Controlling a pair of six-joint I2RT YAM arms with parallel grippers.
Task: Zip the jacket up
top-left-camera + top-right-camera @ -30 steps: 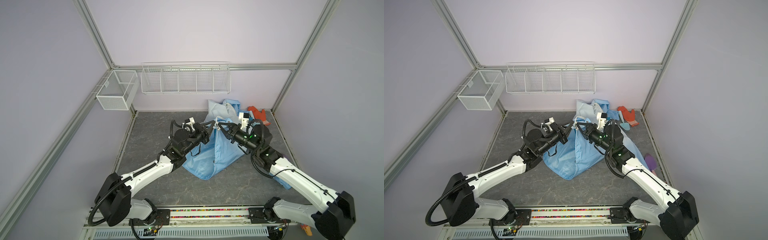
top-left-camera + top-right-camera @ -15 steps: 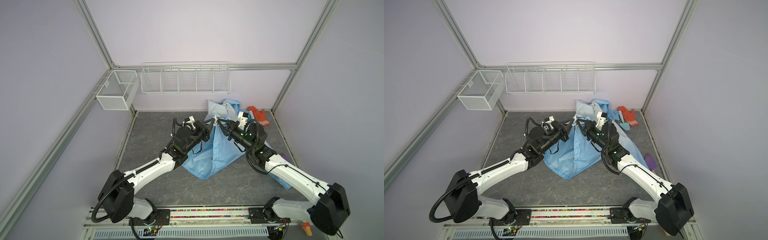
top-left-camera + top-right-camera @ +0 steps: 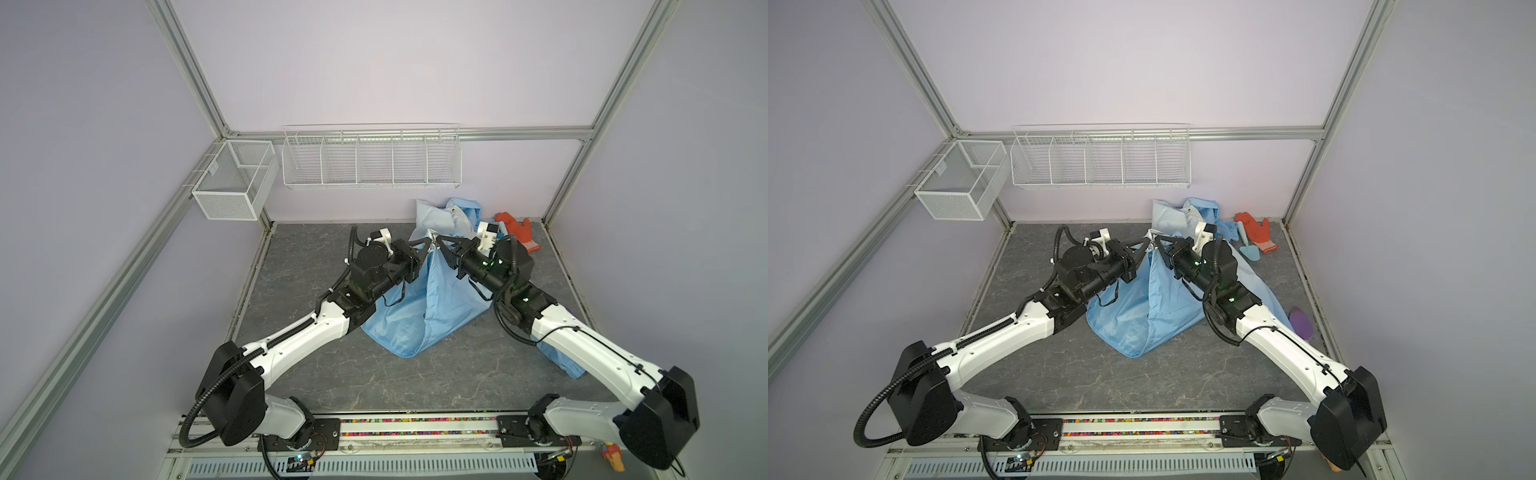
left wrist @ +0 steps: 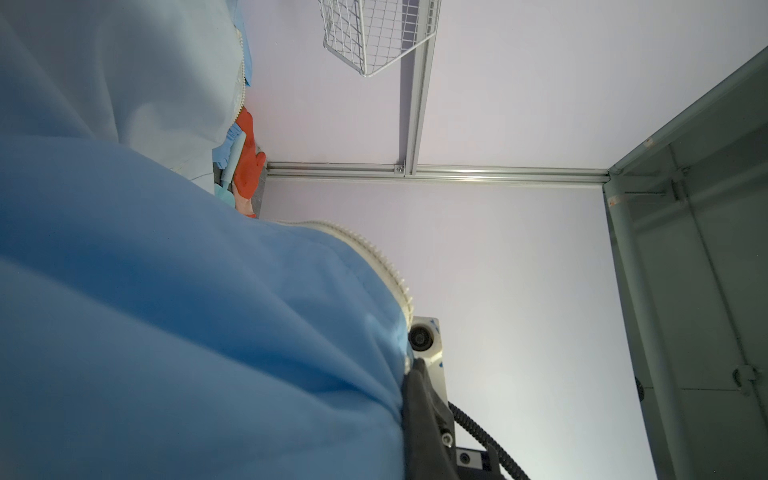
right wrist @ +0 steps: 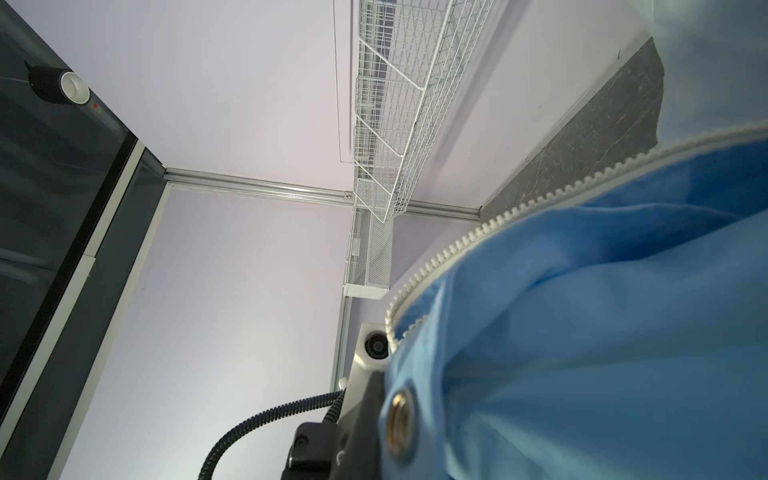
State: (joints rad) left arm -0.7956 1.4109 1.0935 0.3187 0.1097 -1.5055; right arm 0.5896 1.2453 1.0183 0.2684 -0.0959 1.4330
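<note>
Plainly the jacket (image 3: 432,307) is thin, soft and light. It hangs like a tent from one peak at the fingertips, with its lower folds spread on the grey tabletop (image 3: 316,257) beneath them and its paler part heaped beyond them toward the back wall.

In both top views the left gripper (image 3: 428,242) and the right gripper (image 3: 438,239) meet tip to tip at that peak. Each is clenched on an edge of the cloth and holds it up off the table.

Each wrist view shows a run of bare white zipper teeth (image 4: 390,270) along the blue hem, leading right up to the fingers, so the two halves look unjoined. A brass snap (image 5: 399,419) sits on the hem close to the left gripper's dark fingers, which face the right wrist camera. I cannot make out the slider or the pin end in any view.

Such cloth will likely sag, fold over itself and slip out of a weak pinch. The stitched zipper tape is the firmer part, so I would grip there, close to the bottom ends, and keep the tape taut between the two pinches.

Past the right gripper's fingers, toward the far corner, lie an orange glove (image 3: 517,228) and a small teal trowel (image 3: 1248,245). Both are near the heaped cloth but play no part in this. A wire rack (image 3: 370,158) and a mesh box (image 3: 232,178) hang on the walls, well apart from the fingers.
</note>
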